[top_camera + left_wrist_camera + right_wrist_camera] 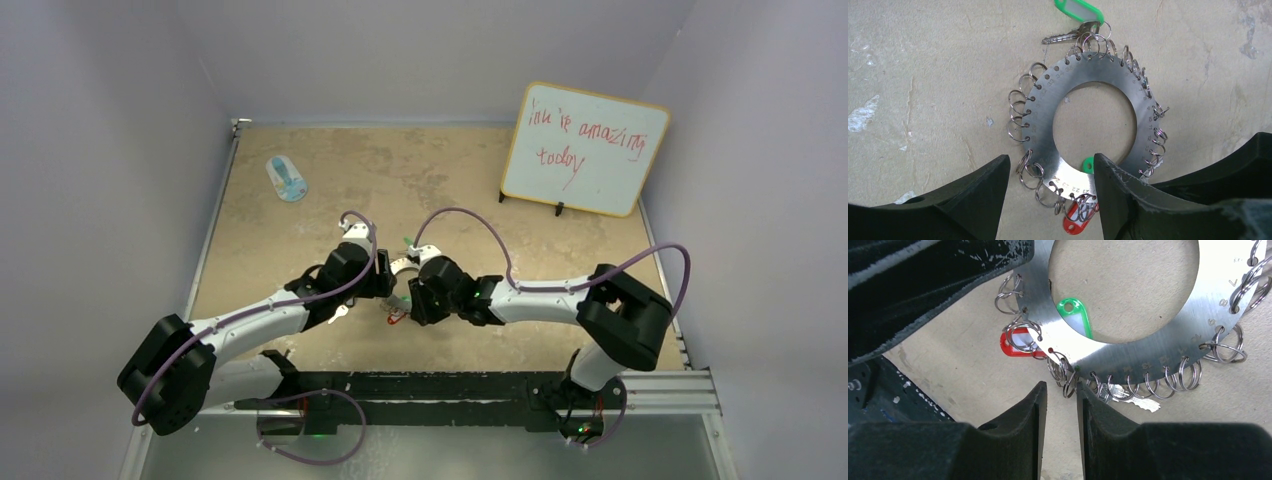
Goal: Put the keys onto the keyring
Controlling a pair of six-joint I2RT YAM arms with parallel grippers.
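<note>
The keyring (pixel 1048 125) is a flat silver disc rimmed with wire loops, lying on the tan table. A green-tagged key (pixel 1078 12) sits at its far rim among the loops. A red tag (pixel 1079 220) shows under the near loops, and a second green tag (pixel 1075 315) shows through the hole. My left gripper (pixel 1052 172) is open astride the near band; its right finger (pixel 1120 200) overlaps the band and its left finger stands clear. My right gripper (pixel 1062 389) has a narrow gap, with one wire loop (pixel 1068 382) at its tips. A bare key blade (pixel 1135 401) lies under the rim.
A blue-and-white oval object (pixel 287 178) lies at the far left of the table. A whiteboard (pixel 583 148) with red writing leans at the back right. Both arms meet mid-table, and a black rail (pixel 450 385) runs along the near edge.
</note>
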